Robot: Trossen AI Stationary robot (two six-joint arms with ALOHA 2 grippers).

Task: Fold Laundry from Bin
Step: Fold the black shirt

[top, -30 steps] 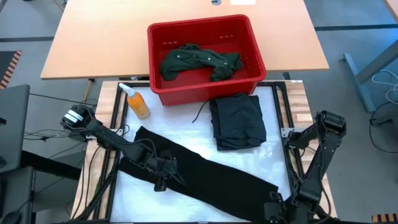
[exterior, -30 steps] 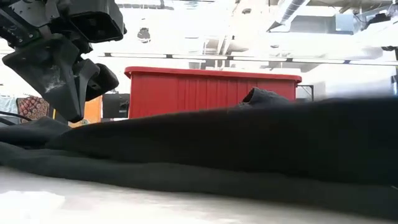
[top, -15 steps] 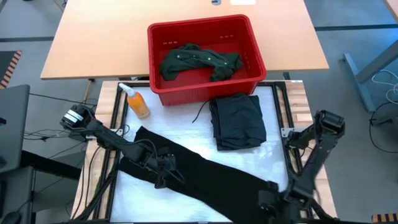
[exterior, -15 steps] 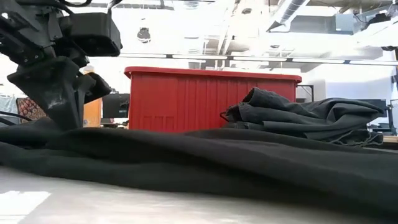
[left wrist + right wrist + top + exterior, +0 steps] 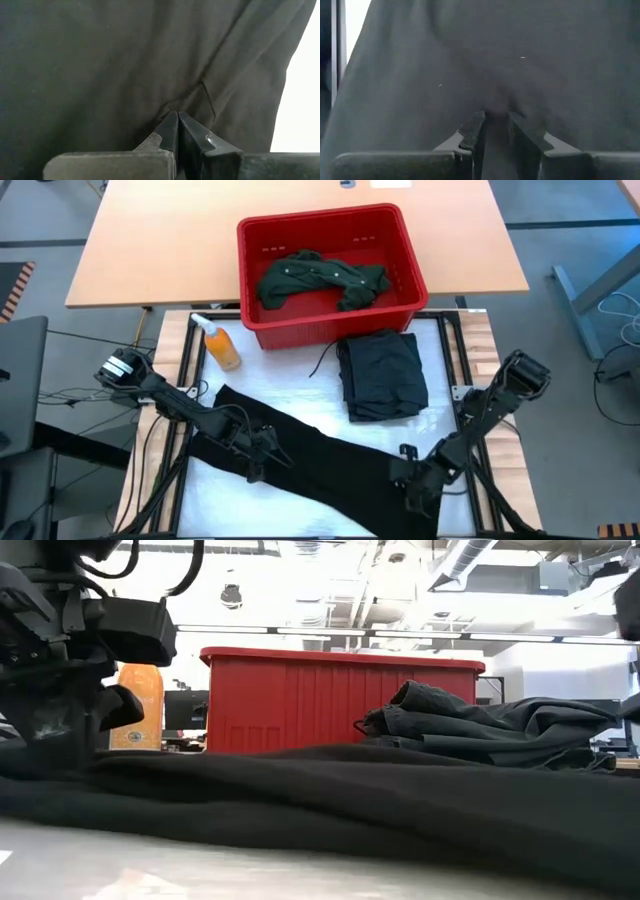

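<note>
While folding the long black cloth (image 5: 330, 465), hold tight with both grippers and lift them together at the same speed. Go slow, so as not to let the cloth slip or bunch up. Bring one end over onto the other and line up the edges before letting go.

Left gripper (image 5: 262, 458) down low on the left part of the cloth. Fingers (image 5: 167, 127) pressed shut, with a little pinch of cloth at the tips and small wrinkles running out from there. Black cloth all around these fingers, white table just past its edge.

Right gripper (image 5: 415, 480) down low on the right part of the same cloth. Fingers (image 5: 475, 127) a tiny bit apart, with the cloth under and behind them. Not a grip yet, so close them before pulling.

Between the two grippers, the cloth spread in a long slanted strip. Well beyond the fingers, a folded dark pile (image 5: 382, 375) on the table. Farther still, the red bin (image 5: 250, 240) with a green shirt (image 5: 320, 278) waiting inside.
</note>
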